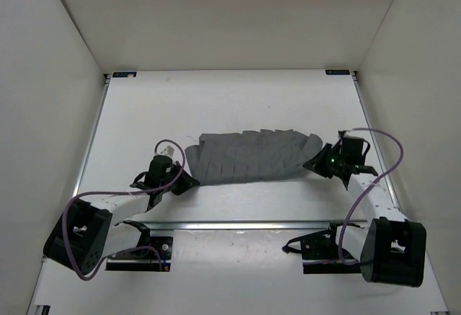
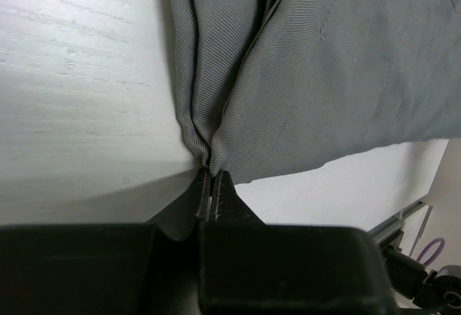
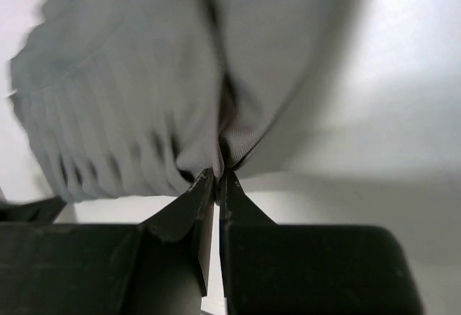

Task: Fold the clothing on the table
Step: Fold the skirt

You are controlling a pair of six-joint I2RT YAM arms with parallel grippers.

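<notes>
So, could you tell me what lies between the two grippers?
The clothing spans from left gripper to right gripper, each pinching one end; the top view shows it.

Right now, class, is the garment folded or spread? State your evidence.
Spread: the garment lies stretched out long, pleats showing, on the table, left pincer and right pincer pinching its ends.

Skirt (image 1: 252, 158) lies mid surface (image 1: 238, 99), long axis left-right, between the two arms. Left arm (image 1: 122, 203) jaws sit at the skirt's near-left corner, pinching the hem. Right arm (image 1: 367, 192) jaws sit at its right end, pinching fabric there. A rail (image 1: 238, 223) runs in front of the skirt, with both arm bases nearer still.
</notes>
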